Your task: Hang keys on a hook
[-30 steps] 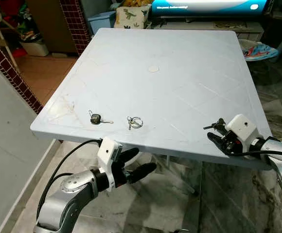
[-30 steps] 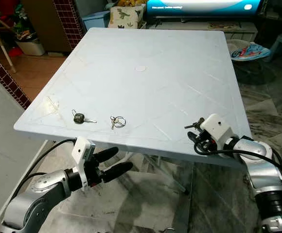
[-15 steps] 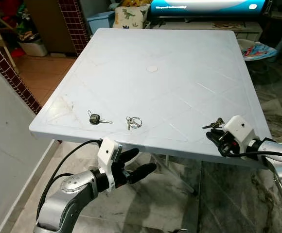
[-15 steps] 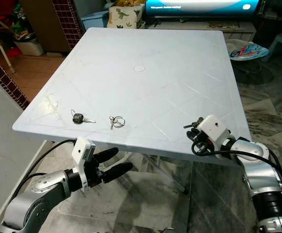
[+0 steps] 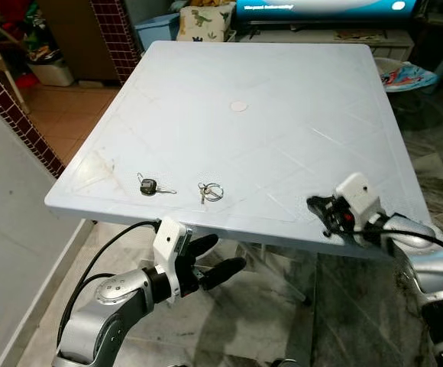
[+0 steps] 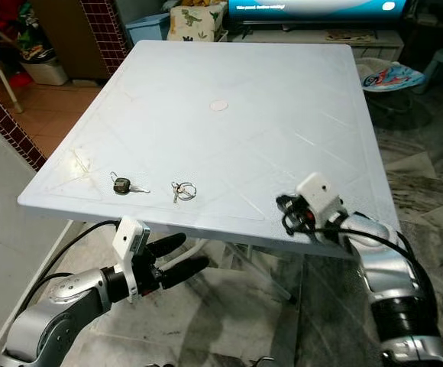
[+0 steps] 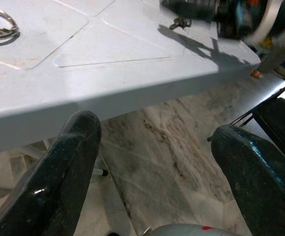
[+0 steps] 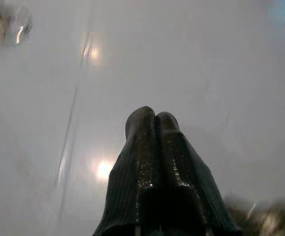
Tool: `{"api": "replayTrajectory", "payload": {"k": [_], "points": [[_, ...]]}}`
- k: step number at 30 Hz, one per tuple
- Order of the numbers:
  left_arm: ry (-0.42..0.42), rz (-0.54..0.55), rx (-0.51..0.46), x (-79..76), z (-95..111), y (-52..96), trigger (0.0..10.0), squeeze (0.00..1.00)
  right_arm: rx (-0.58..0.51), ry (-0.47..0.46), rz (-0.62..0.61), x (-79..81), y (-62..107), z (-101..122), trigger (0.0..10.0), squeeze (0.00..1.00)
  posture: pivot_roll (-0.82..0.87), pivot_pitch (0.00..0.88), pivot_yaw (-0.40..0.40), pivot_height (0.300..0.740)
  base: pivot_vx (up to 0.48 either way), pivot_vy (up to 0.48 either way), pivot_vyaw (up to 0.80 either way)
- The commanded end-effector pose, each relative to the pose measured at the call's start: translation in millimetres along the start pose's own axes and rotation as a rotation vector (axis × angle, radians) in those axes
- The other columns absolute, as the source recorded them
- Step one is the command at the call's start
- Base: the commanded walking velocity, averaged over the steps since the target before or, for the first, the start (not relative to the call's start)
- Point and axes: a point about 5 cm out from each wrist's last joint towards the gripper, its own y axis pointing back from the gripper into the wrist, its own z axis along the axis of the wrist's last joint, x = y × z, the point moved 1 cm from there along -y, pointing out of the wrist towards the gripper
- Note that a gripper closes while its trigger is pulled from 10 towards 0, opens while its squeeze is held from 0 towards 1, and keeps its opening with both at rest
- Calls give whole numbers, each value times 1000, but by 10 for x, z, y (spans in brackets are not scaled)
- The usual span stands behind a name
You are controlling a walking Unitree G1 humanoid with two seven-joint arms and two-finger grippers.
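Left eye view showed a white table (image 5: 252, 84); right gripper (image 5: 318, 206) clenched above its near edge, left gripper (image 5: 221, 256) released below, keys (image 5: 151, 186) nearby.

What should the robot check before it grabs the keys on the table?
1. Key ring lies free on the table: ok.
2. Black-headed key lies apart from the ring: ok.
3. Right gripper jaws open to grab: not ok, they are shut together above the table's near right edge.
4. Left gripper jaws open: ok.
5. Left gripper above the tabletop: not ok, it is below the near edge.
6. Where the hook is: cannot tell.
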Motion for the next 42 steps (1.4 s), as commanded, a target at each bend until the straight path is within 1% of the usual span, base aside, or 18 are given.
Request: {"api": "replayTrajectory", "payload": {"k": [1, 6, 7, 8, 9, 10, 11, 13, 18, 22, 23, 25, 26, 29, 31, 34, 39, 42], "points": [[-15, 19, -5, 12, 28, 29, 10000, 0, -94, 21, -59, -53, -30, 278, 0, 0, -72, 131, 91, 740, 0, 0, 0], [-16, 22, -5, 17, 31, 27, 10000, 0, -155, 69, -125, -96, -41, 481, 0, 0, -69, 130, 89, 740, 0, 0, 0], [-17, 22, -5, 18, 33, 26, 10000, 0, -142, 109, -151, -141, -15, 495, 2235, 0, -69, 130, 89, 740, 0, 0, 0], [-17, 22, -5, 18, 33, 26, 10000, 0, -142, 109, -151, -141, -15, 495, 2235, 0, -69, 130, 89, 740, 0, 0, 0], [-17, 23, -6, 20, 32, 27, 10000, 0, -110, 169, -176, -218, 51, 492, 10000, 325, -72, 131, 89, 740, 0, 0, 0], [-16, 23, -6, 19, 32, 26, 10000, 0, -80, 179, -186, -262, 98, 466, 10000, 1000, -78, 132, 89, 740, 0, 0, 0], [-15, 23, -6, 18, 31, 24, 10000, 0, -31, 201, -185, -311, 171, 420, 10000, 1000, -78, 132, 89, 740, 0, 0, 0], [-12, 20, -5, 19, 28, 22, 10000, 0, 21, 212, -171, -335, 247, 369, 10000, 1000, -84, 133, 86, 740, 0, 0, 0], [-3, 10, -3, 15, 22, 17, 10000, 0, 65, 210, -161, -328, 361, 335, 10000, 1000, -84, 133, 86, 740, 0, 0, 0], [-3, 5, 0, 14, 19, 6, 10000, 0, 157, 183, -223, -342, 444, 134, 10000, 1000, -97, 132, 86, 740, 0, 0, 0], [-3, 5, 0, 14, 19, 4, 10000, 0, 163, 183, -228, -345, 447, 124, 10000, 1000, -97, 132, 86, 740, 0, 0, 0], [-3, 8, 0, 16, 17, 4, 10000, 0, 235, 171, -281, -353, 487, -8, 10000, 1000, -97, 132, 86, 740, 0, 0, 0], [-4, 9, 0, 17, 18, 6, 10000, 0, 248, 173, -294, -351, 495, -32, 10000, 1000, -94, 132, 87, 740, 0, 0, 0], [-4, 9, 0, 19, 18, 7, 10000, 0, 256, 183, -328, -353, 503, -54, 10000, 1000, -94, 132, 87, 740, 0, 0, 0], [-5, 8, 2, 19, 18, 6, 10000, 0, 261, 233, -427, -392, 522, -67, 10000, 1000, -94, 132, 87, 740, 0, 0, 0], [-5, 7, 2, 21, 17, 8, 10000, 0, 255, 236, -443, -387, 513, -70, 10000, 1000, -96, 132, 89, 740, 0, 0, 0], [-5, 6, 3, 19, 19, 3, 10000, 0, 251, 173, -491, -351, 454, -150, 10000, 1000, -92, 134, 89, 740, 0, 0, 0], [-5, 8, 2, 18, 20, 0, 10000, 0, 248, 85, -509, -353, 394, -218, 10000, 1000, -90, 134, 88, 740, 0, 0, 0]]}}
